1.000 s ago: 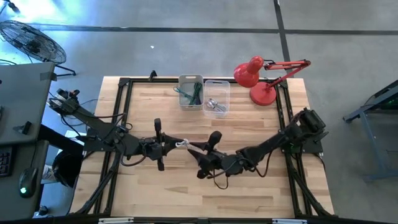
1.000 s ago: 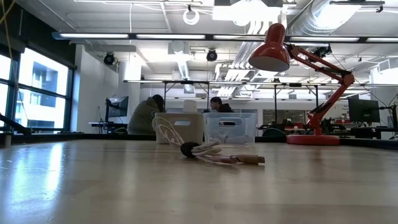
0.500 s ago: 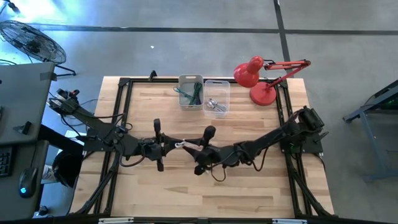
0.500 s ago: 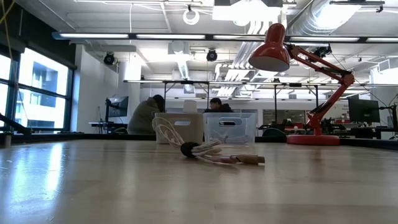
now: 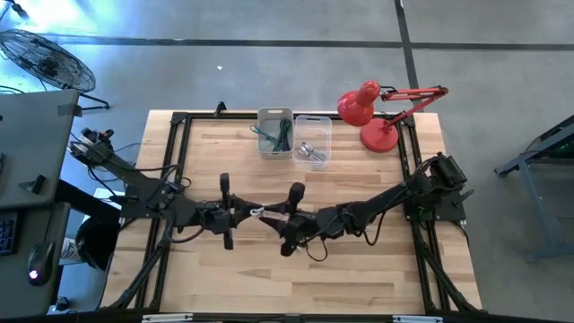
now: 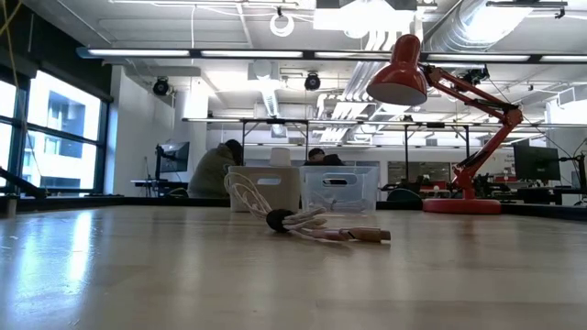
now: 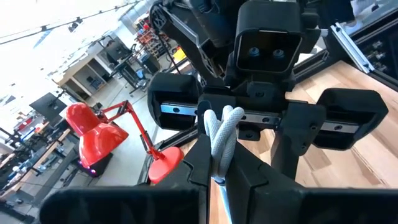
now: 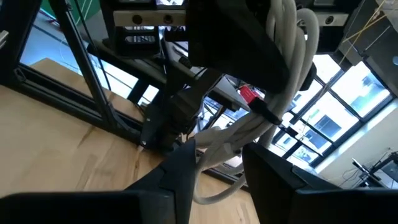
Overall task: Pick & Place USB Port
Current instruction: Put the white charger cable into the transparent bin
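The wooden table (image 5: 359, 269) has a red lamp (image 5: 360, 106) at its far corner, and a big bright room shows behind it. My two arms meet over the middle of the table, well away from the lamp and nearer to the front edge than it is. My left gripper (image 5: 240, 213) is squeezed tight on a loop of the white cable (image 5: 259, 213); I can see the loop pinched there in my left wrist view. My right gripper (image 5: 285, 215) is just beside it, on the lamp's side of the cable, facing my left one. The cable runs right up to it, but I cannot tell if it has hold yet. So I think the picking up is done, and I am in the middle of passing the cable from one gripper to the other. The putting down is not done. Two small bins sit just beside the lamp: a grey bin (image 5: 275, 132) with green cords in it and a clear bin (image 5: 313, 144) with shiny bits. I guess the cable goes into one of them.
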